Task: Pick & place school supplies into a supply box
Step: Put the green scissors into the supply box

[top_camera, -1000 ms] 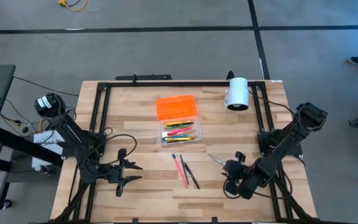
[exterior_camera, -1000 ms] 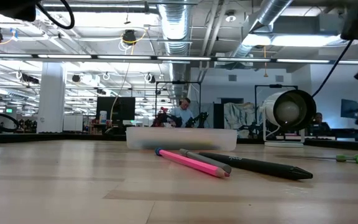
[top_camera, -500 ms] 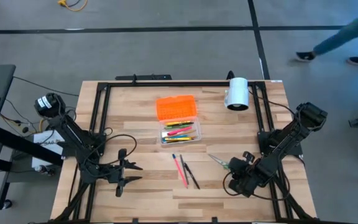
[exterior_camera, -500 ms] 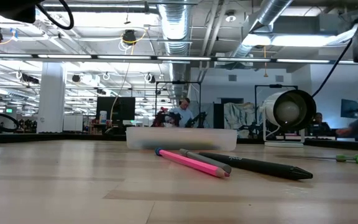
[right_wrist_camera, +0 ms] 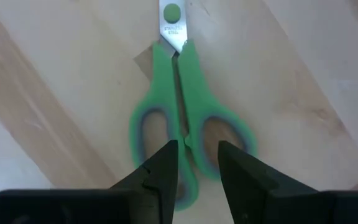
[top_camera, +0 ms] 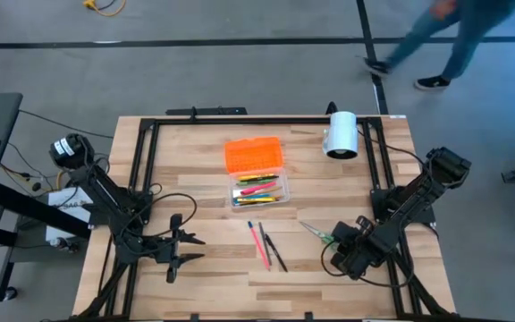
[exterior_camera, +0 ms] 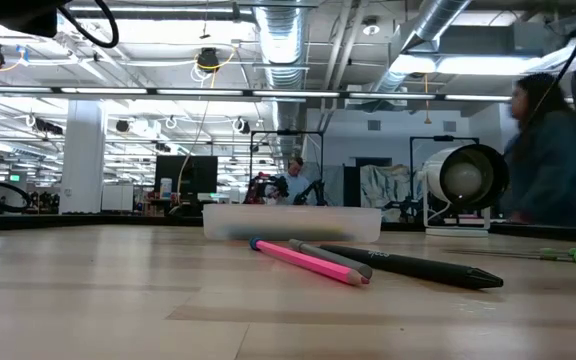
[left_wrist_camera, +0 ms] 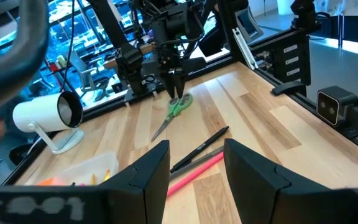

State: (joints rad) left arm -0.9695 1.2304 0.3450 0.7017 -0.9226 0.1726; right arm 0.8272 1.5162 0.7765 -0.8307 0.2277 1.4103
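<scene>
Scissors (right_wrist_camera: 182, 134) with rounded green plastic loops below right pincer (right_wrist_camera: 197, 163).

Green scissors (right_wrist_camera: 185, 134), orange ridged lid (top_camera: 255, 154), pink pen (exterior_camera: 308, 261).

right gripper (top_camera: 340, 239) has moved to the right over the last second and is now right above the green scissors' (top_camera: 316, 233) handles, fingers apart, straddling the handle end in the right wrist view. person (top_camera: 441, 40) has walked leftward past the table's far-right corner.
</scene>
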